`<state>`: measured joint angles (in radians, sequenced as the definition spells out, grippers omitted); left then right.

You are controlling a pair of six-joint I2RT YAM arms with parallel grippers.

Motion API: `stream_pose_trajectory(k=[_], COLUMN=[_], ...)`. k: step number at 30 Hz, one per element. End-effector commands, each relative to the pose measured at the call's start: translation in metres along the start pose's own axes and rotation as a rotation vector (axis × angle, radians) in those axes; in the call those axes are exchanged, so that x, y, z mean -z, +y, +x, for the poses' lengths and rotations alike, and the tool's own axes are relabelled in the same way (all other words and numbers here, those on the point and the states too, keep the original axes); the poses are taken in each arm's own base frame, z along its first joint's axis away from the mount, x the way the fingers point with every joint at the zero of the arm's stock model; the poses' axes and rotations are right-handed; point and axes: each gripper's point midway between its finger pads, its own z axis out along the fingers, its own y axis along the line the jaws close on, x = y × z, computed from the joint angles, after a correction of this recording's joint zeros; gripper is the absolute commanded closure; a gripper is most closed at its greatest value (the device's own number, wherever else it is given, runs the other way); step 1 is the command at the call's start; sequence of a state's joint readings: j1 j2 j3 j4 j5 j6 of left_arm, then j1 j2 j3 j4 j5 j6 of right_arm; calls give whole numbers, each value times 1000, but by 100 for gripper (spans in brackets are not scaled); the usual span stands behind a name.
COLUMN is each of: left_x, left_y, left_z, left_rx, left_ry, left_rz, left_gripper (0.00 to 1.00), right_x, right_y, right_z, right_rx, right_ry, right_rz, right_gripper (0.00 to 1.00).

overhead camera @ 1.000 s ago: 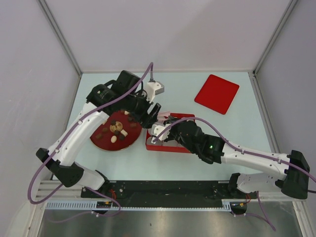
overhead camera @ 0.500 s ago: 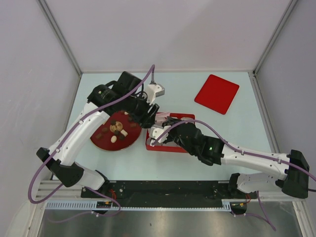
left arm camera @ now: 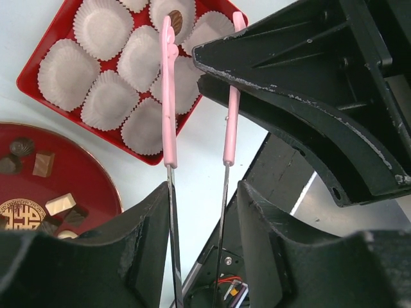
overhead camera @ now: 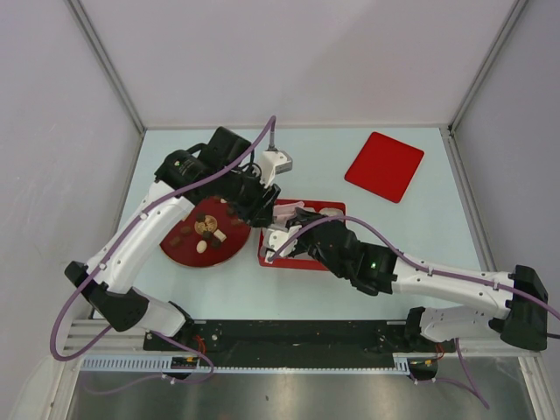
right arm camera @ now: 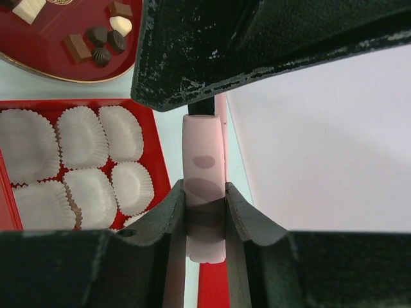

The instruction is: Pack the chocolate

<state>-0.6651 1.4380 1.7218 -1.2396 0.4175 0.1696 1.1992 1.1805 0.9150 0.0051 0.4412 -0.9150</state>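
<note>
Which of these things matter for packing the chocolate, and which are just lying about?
Part of the job:
- chocolates on the round red plate
- red tray of white paper cups
- pink-handled tongs

Lying about:
- flat red panel, off at the table's far right, untouched

The chocolate [right arm camera: 97, 35] lies mostly scattered on the round red plate [left arm camera: 83, 173] — dark rounded bits, tan cubes, a few cream blocks, loose and unstacked. One dark brown piece [left arm camera: 175, 21] sits in a white paper cup [left arm camera: 189, 16] in the red tray [left arm camera: 27, 76].
</note>
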Motion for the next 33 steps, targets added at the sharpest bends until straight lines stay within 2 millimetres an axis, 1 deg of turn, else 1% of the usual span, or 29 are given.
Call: stream_pose_trajectory(k=[1,7,10,14,16,17,18,19,20,22,23,24,25,26,27,28,29,30,31,32,33], left_x=[7,10,11,11,9,8,7,5,4,2,1,1,1,0,0,1,0,1,1,0,2], left_y=[-29,-34,-36,-35,-33,-29,-26,-24,-18,-10,-6,4,9,19,24,29,35,43,49,54,65], left_z=[-3,-2,-2,-4,-4,-4,-4,-4,-5,-4,-7,-7,-5,-7,-8,-5,-8,-7,-1,1,1], left_rx=[-46,-55,-59,-54,-50,-43,-37,-37,-26,-13,-8,-2,7,17,23,33,42,54,68,86,100], left_ry=[-40,-44,-50,-54,-52,-51,-47,-49,-47,-46,-61,-62,-63,-75,-83,-84,-103,-105,-102,-109,-122], left_rz=[137,158,164,157,151,131,117,105,71,25,1,-53,-82,-139,-166,-194,-223,-268,-301,-330,-385], left_gripper=[52,59,65,77,81,86,88,89,91,95,96,96,99,100,100,100,100,100,99,99,99], right_x=[8,10,10,10,10,11,11,12,13,14,15,16,16,18,19,20,23,25,26,30,31], right_y=[-32,-33,-33,-32,-33,-33,-33,-33,-33,-32,-33,-31,-31,-29,-29,-29,-30,-26,-29,-28,-28], right_z=[-29,-30,-30,-28,-29,-28,-28,-28,-28,-26,-24,-22,-20,-17,-14,-11,-10,-2,4,9,13], right_rx=[-43,-49,-46,-44,-55,-56,-62,-72,-80,-103,-112,-118,-126,-143,-156,-169,-213,-221,-248,-293,-322], right_ry=[-98,-105,-107,-102,-104,-100,-100,-102,-103,-98,-91,-82,-76,-64,-54,-47,-47,-23,-10,-3,8], right_rz=[102,108,113,114,116,118,117,118,116,114,116,111,107,101,101,98,100,81,83,70,67], right_gripper=[99,99,98,96,89,85,74,67,56,45,34,30,26,19,17,15,11,10,9,7,7])
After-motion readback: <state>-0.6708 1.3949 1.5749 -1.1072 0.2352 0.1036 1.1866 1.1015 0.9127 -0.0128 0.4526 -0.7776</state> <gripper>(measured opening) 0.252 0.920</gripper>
